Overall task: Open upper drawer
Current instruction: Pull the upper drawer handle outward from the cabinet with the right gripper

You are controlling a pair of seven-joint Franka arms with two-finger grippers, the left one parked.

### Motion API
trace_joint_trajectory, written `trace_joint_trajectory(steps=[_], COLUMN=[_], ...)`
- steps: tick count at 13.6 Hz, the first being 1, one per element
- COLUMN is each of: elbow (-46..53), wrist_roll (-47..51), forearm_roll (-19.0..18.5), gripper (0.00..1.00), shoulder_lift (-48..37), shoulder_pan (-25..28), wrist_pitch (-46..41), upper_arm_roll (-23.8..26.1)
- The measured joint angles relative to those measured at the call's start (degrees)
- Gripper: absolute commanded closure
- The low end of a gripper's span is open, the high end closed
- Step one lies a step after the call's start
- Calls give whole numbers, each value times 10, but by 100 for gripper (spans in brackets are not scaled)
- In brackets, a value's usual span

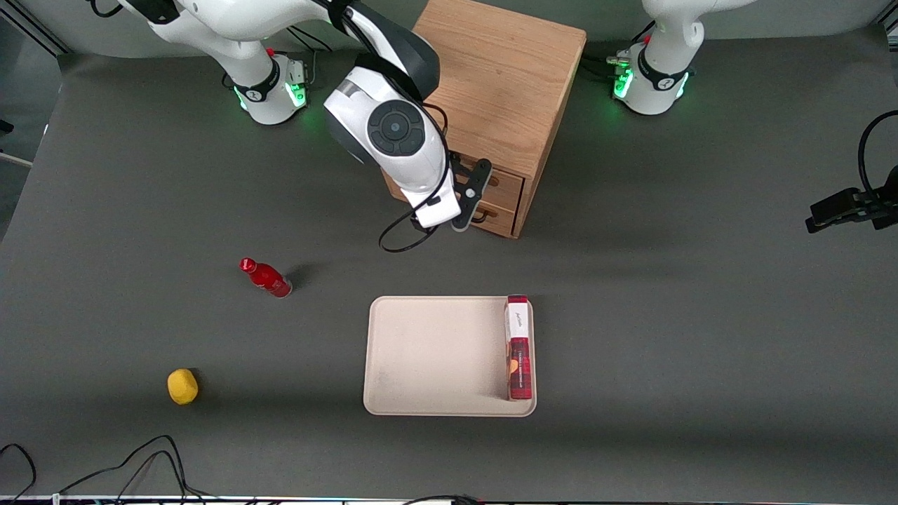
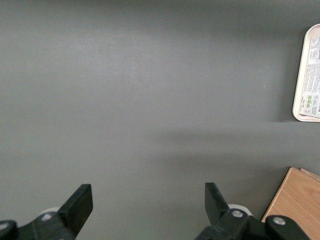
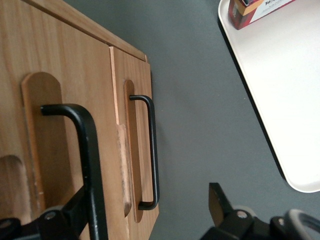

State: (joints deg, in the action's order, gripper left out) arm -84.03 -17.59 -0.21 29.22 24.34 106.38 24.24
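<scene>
The oak cabinet (image 1: pixel 501 77) stands near the arm bases, its two drawers facing the front camera. The upper drawer (image 1: pixel 506 184) looks shut, flush with the cabinet front. My right gripper (image 1: pixel 471 196) is open, right in front of the drawer fronts. In the right wrist view the upper drawer's black wire handle (image 3: pixel 87 160) runs close to the camera, just inside one finger (image 3: pixel 75 210). The gripper (image 3: pixel 147 215) is not closed on it. The lower drawer's handle (image 3: pixel 150 150) lies closer to the table.
A beige tray (image 1: pixel 435 358) lies nearer the front camera than the cabinet, with a red box (image 1: pixel 518 348) on it. A red bottle (image 1: pixel 266 278) and a yellow object (image 1: pixel 182 386) lie toward the working arm's end. The tray (image 3: pixel 280 75) also shows in the wrist view.
</scene>
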Motion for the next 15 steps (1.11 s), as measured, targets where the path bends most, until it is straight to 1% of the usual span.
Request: trace_joint_trajectory(steps=[5, 9, 15], elbow=[0, 1, 30], wrist_roll=[-9, -20, -32], forearm_roll=[0, -5, -11], gripper=[0, 0, 0], shoulder_lift=[0, 3, 25], shoulder_pan=[-1, -11, -19], wrist_pitch=[2, 7, 12], upper_arm_roll=[-3, -7, -9])
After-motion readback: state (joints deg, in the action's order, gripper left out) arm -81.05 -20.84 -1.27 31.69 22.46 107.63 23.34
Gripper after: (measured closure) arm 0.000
